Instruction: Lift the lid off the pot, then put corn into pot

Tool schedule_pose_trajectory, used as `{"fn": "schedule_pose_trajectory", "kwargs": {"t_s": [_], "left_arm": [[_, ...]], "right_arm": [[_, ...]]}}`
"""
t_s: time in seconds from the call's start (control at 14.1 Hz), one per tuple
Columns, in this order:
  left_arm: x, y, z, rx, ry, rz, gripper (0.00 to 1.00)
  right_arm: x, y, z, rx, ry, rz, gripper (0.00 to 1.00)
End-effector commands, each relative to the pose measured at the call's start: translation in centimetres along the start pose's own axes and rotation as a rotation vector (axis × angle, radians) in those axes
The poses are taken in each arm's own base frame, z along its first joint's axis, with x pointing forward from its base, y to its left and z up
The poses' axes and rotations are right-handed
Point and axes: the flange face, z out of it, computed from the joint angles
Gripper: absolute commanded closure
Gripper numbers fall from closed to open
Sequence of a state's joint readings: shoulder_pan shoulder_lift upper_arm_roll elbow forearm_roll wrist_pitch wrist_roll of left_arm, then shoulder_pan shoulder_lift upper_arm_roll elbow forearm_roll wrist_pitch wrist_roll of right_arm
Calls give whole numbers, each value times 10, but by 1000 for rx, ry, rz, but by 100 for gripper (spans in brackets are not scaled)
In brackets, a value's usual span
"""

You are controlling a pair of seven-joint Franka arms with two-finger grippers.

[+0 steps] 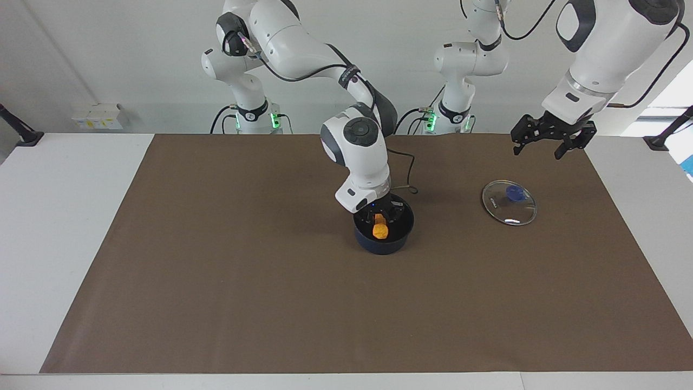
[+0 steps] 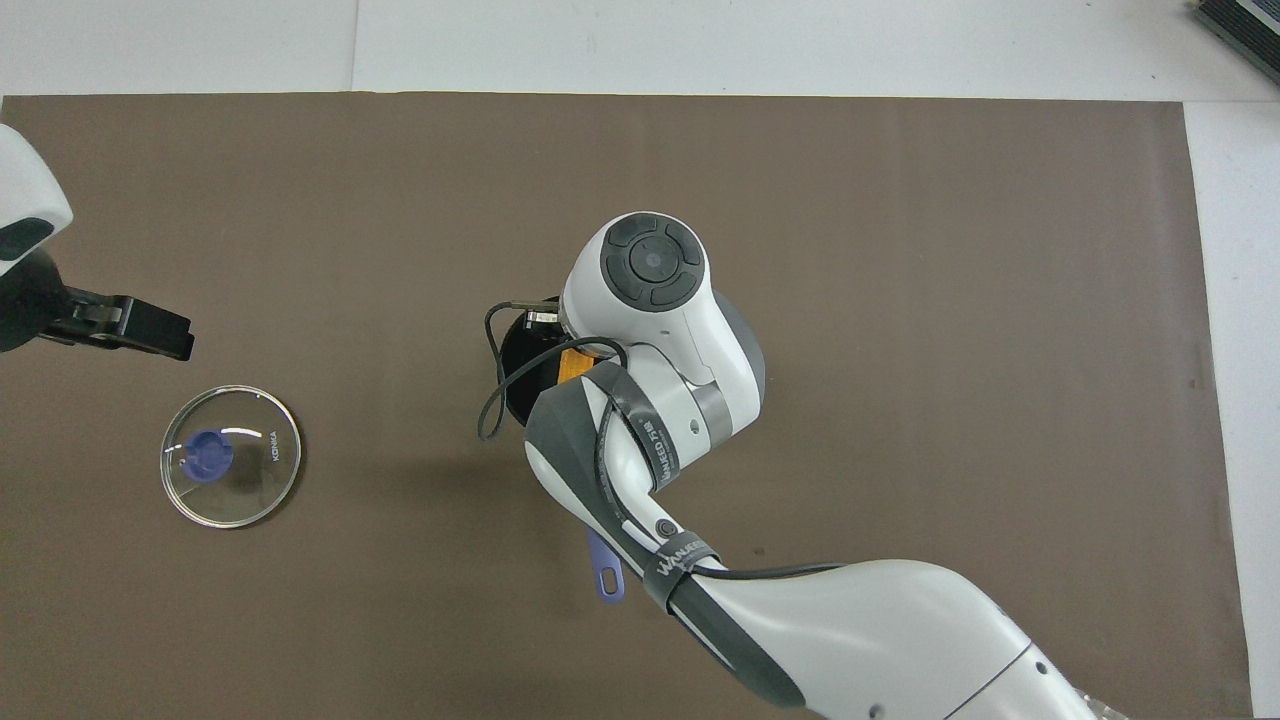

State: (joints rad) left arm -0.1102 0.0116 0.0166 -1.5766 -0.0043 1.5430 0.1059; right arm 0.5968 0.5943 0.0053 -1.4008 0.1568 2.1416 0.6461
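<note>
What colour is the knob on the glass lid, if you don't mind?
Blue, at the centre of the lid; clearest in the overhead view.

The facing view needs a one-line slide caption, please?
Right gripper at corn in pot; lid lies aside.

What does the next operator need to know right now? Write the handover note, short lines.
Right gripper: down inside the pot, at the corn; whether it has let go cannot be told.
Left gripper: open, empty, raised over the mat's edge at the left arm's end; waiting.
Lid: off the pot, flat on the mat, knob up, toward the left arm's end.
Pot: mid-table, uncovered, its handle pointing toward the robots.
Done: lid lifted off, corn brought into the pot.
Left: confirm release, pull the right arm out.
</note>
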Motion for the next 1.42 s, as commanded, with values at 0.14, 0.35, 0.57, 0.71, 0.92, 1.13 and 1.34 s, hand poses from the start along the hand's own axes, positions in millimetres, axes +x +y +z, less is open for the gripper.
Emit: {"fn": "schedule_pose_trajectory", "kwargs": {"t_s": [0.14, 0.35, 0.57, 0.71, 0.92, 1.13, 1.34], "left_arm": [[-6, 3, -2, -12, -6, 14, 0], [-7, 3, -3, -12, -4, 14, 0], [-7, 2, -2, -12, -4, 11, 0], [-7, 3, -1, -12, -4, 8, 0], [-7, 2, -1, -12, -4, 2, 0], [-5, 1, -3, -10, 17, 0, 0], [-3, -2, -7, -7, 45, 6, 0]], "right_arm": [[0, 2, -3, 11, 14, -10, 0], [20, 24, -55, 32, 72, 26, 0], [44, 75, -131, -10, 129, 69, 0], [58, 115, -165, -50, 149, 93, 0], [70, 160, -208, -102, 197, 118, 0], [72, 205, -258, -104, 213, 140, 0], [61, 238, -301, -102, 205, 170, 0]]}}
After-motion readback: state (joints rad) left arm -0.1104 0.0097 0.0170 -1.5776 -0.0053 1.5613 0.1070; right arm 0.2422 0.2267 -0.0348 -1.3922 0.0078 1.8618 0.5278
